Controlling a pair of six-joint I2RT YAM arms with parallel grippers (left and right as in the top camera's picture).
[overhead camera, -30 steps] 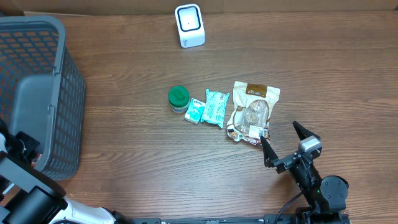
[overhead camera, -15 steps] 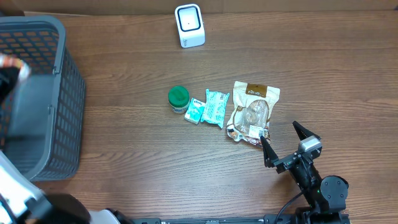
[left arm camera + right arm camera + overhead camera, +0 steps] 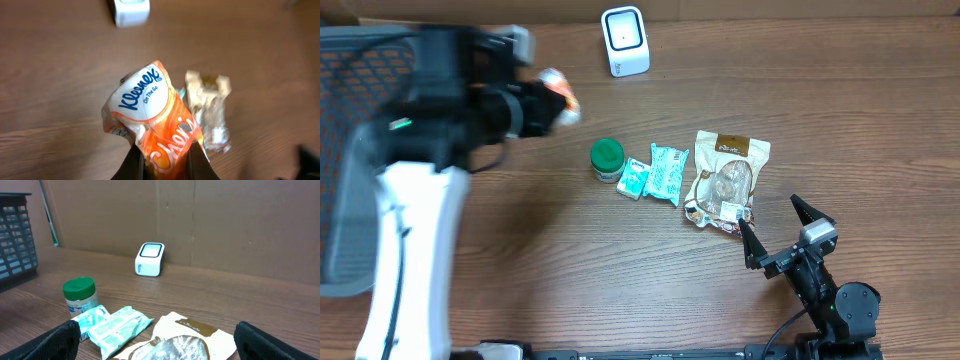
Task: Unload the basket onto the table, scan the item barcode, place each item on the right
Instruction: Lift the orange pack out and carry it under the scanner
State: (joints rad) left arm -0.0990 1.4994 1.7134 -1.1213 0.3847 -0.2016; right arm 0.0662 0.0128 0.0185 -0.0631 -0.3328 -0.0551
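Grip: left tool (image 3: 167, 162) clamped tight on orange Kleenex pack (image 3: 145, 107), held above counter (image 3: 520, 250).
Pack position: left of and nearer than white scanner (image 3: 625, 41) at far edge.
Spare: right tool (image 3: 768, 212) spread wide, empty, near right.
Basket (image 3: 345, 60): far left, contents cannot be made out.

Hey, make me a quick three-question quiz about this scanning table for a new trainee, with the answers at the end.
1. True or false: the right gripper is open and empty.
2. The left gripper is shut on: A) a Kleenex pack, B) a banana, C) a mug.
3. Fill in: the jar has a ___ lid.
Key: 1 true; 2 A; 3 green.
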